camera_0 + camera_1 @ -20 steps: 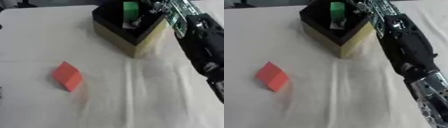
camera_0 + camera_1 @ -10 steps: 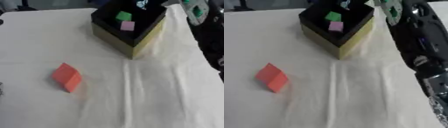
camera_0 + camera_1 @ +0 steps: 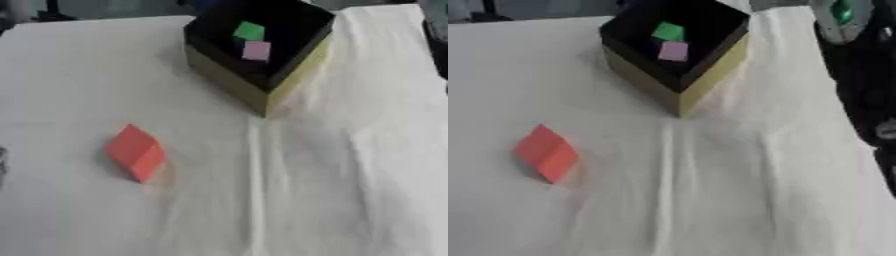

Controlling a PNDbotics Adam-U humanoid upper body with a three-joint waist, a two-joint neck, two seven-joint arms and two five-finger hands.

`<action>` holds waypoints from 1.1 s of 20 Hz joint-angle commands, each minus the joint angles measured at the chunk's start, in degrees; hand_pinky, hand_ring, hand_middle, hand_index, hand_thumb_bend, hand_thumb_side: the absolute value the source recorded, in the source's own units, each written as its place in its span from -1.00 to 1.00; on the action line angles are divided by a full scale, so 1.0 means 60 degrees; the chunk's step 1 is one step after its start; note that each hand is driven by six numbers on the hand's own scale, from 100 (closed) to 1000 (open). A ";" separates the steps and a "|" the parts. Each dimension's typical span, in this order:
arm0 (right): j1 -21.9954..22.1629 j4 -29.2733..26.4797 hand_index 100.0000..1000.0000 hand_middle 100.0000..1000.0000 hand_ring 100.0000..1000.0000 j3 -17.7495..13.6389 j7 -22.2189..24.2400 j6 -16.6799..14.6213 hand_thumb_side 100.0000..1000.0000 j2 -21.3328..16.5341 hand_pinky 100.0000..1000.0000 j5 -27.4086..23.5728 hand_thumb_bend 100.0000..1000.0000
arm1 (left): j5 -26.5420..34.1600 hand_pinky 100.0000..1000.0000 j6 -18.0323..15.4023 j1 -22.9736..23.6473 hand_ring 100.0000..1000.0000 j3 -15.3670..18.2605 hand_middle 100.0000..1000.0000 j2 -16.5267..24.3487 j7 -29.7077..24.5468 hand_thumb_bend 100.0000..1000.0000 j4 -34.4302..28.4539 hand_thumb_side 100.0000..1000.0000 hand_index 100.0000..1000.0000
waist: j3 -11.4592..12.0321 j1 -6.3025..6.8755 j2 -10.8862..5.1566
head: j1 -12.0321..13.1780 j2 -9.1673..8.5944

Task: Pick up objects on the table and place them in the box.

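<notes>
Left hand just shows at the left edge of the left eye view. Red block [image 3: 135, 152] lies on the white-clothed surface [image 3: 332, 200], left of centre, well apart from the box [image 3: 262, 85]; that's what I have left to pick. Box stands at the far side, open top, with a green block [image 3: 249, 31] and a pink block [image 3: 256, 50] inside, so I'd call two done, one to go. Right arm [image 3: 868, 90] shows along the right edge; the hand itself I can't make out, so fingers: cannot tell.
</notes>
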 commanded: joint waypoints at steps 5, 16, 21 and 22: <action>0.0810 -0.3275 0.70 0.52 0.71 -0.0188 -0.0441 0.0948 -0.25 -0.1271 0.65 -0.2114 -0.90 | -0.1875 0.39 0.0059 -0.0976 0.46 -0.0952 0.44 0.2343 -0.1723 -1.00 -0.0167 0.52 0.48 | -0.0174 0.0036 -0.0244 | 0.0072 0.0170; 0.2099 -0.5639 0.71 0.52 0.67 -0.0829 -0.1188 0.1957 -0.17 -0.1981 0.66 -0.3538 -0.98 | -0.1885 0.50 -0.0638 -0.2029 0.57 -0.2067 0.54 0.3816 -0.5667 -0.44 -0.0163 0.24 0.64 | -0.0408 0.0096 -0.0184 | 0.1197 0.0336; 0.2341 -0.6028 0.70 0.51 0.66 -0.0969 -0.1339 0.2169 -0.15 -0.1968 0.66 -0.3797 -1.00 | -0.1890 0.56 -0.1076 -0.2635 0.63 -0.2594 0.54 0.3893 -0.7246 0.04 0.0315 0.25 0.63 | -0.0462 0.0143 -0.0213 | 0.1280 0.0346; 0.2369 -0.6069 0.70 0.51 0.66 -0.0982 -0.1361 0.2196 -0.14 -0.1964 0.66 -0.3836 -1.00 | -0.1873 0.56 -0.1186 -0.2732 0.63 -0.2688 0.54 0.3894 -0.7523 0.06 0.0437 0.24 0.62 | -0.0472 0.0157 -0.0218 | 0.1278 0.0348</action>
